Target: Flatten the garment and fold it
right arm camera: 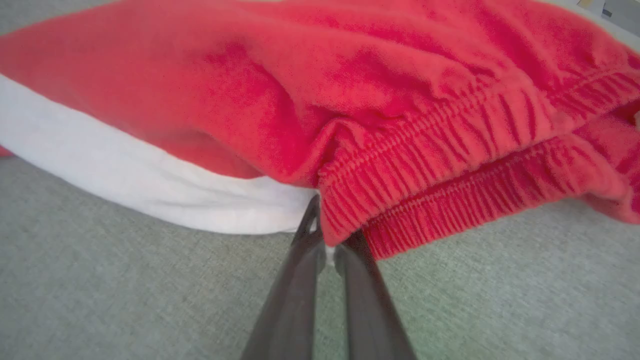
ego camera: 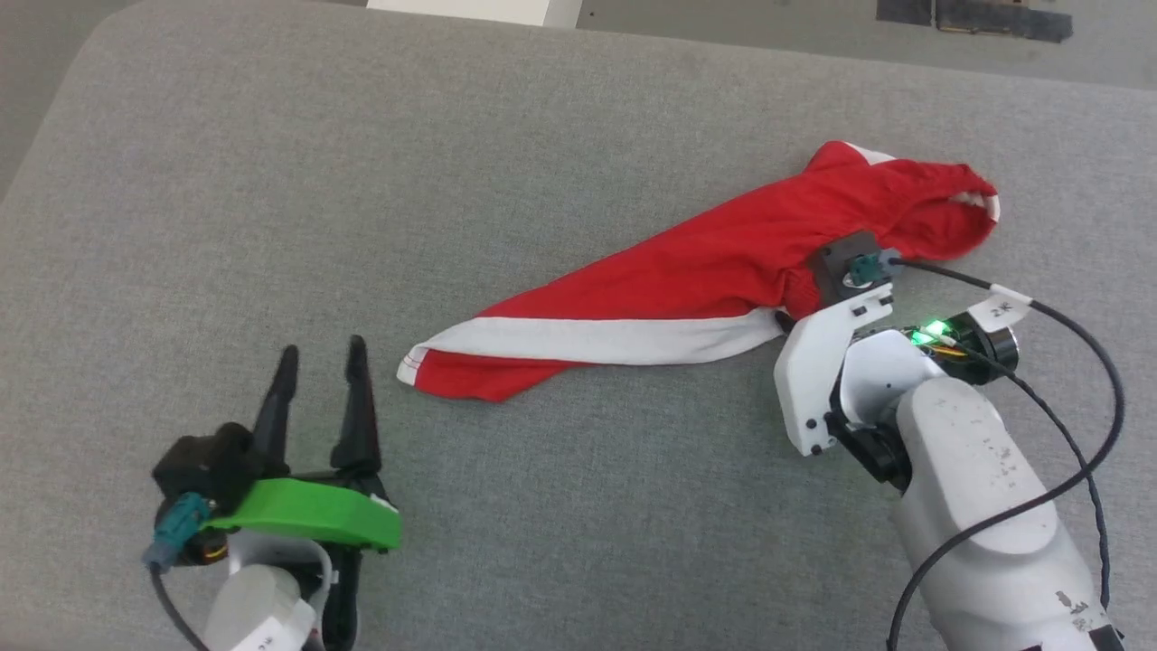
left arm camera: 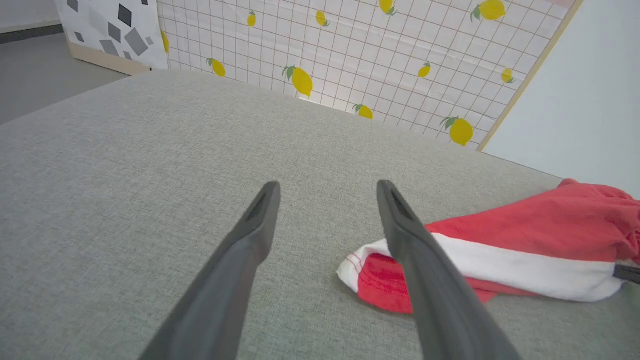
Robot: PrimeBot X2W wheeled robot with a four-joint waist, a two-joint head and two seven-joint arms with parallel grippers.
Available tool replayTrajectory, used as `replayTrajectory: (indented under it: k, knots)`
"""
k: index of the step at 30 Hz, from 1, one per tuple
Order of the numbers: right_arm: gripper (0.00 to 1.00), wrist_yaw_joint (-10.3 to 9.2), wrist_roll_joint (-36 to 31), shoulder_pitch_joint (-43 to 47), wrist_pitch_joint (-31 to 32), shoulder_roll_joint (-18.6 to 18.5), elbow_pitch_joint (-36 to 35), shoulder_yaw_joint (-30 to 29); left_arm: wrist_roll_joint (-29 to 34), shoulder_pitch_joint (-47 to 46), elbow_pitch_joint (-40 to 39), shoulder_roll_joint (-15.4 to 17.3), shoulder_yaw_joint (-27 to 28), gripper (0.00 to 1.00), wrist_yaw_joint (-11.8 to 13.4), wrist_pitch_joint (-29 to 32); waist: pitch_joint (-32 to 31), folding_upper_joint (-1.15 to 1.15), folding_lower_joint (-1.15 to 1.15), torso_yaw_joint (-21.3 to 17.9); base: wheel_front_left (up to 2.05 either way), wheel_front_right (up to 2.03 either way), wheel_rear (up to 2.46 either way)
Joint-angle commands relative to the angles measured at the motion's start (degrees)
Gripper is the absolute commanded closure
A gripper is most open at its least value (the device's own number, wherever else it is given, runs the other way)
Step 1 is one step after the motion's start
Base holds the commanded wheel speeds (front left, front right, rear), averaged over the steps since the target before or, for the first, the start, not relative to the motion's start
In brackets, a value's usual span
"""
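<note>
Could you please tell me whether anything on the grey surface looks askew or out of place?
The red shorts lie twisted rather than flat: one leg trails out long and narrow, while the waistband end is bunched up. The right pincer is shut on the waistband's edge. Nothing looks damaged.

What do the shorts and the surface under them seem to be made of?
Shorts: soft, matte knit fabric, likely fleece or jersey; fuzzy nap, gathered ribbed waistband. Surface: grey woven upholstery-like cloth, matte; fine heathered weave shows.
</note>
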Motion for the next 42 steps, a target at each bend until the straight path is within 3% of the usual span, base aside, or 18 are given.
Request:
replayTrajectory:
  k: [1,4,13,20,21,22,23,33,39,42]
  knots:
    - [1.0,-0.08,0.9,0.4,-0.2,-0.1,-0.7,-0.6,-0.3,-0.5,0.8,0.6,-1.0,0.0,-0.4,-0.2,-0.6,0.59,0.0,-0.4,0.0,0.0,0.0]
    - [1.0,-0.08,2.3,1.6,0.6,-0.1,-3.1,-1.8,-0.9,-0.6,2.5,2.4,-4.2,0.0,-0.4,1.7,-1.2,0.59,0.0,-1.4,0.0,0.0,0.0]
    - [1.0,-0.08,4.0,5.5,3.4,-0.1,-10.0,-1.7,-2.7,-4.4,6.3,9.4,-12.7,0.0,-0.4,15.1,-1.4,0.59,0.0,-2.9,0.0,0.0,0.0]
    - [1.0,-0.08,5.2,6.7,4.9,-0.1,-12.8,0.8,-3.9,-10.7,12.4,11.6,-15.2,0.0,-0.4,21.5,-0.7,0.59,0.0,-4.0,0.0,0.0,0.0]
    - [1.0,-0.08,5.3,6.7,5.0,-0.1,-13.1,1.2,-4.5,-11.4,12.9,11.7,-15.8,0.26,-0.4,21.8,-0.6,0.59,0.0,-4.2,0.0,0.0,0.0]
    - [1.0,-0.08,5.4,6.7,5.1,-0.1,-13.3,1.4,-5.0,-11.7,13.3,11.9,-16.3,0.76,-0.4,21.8,-0.5,0.59,0.0,-4.4,0.0,0.0,0.0]
    - [1.0,-0.08,5.4,6.8,5.2,-0.1,-13.6,1.6,-5.7,-12.1,13.7,12.0,-17.0,1.0,-0.4,22.0,-0.4,0.59,0.0,-4.5,0.0,0.0,0.0]
    - [1.0,-0.08,8.1,5.9,5.3,-0.1,-16.2,0.2,-10.6,-14.6,12.0,13.5,-18.9,1.0,-0.4,19.2,-0.8,0.59,0.0,-5.7,0.0,0.0,0.0]
    - [1.0,-0.08,27.1,-1.1,10.9,-0.1,-19.0,-3.0,-12.2,-23.6,5.4,18.5,-21.0,1.0,-0.4,21.0,-0.6,0.59,0.0,-6.8,0.0,0.0,0.0]
    - [1.0,-0.08,30.4,-9.5,14.8,-0.1,-18.8,-5.1,-12.5,-31.4,3.2,21.9,-22.5,1.0,-0.4,22.2,0.2,0.59,0.0,-7.8,0.0,0.0,0.0]
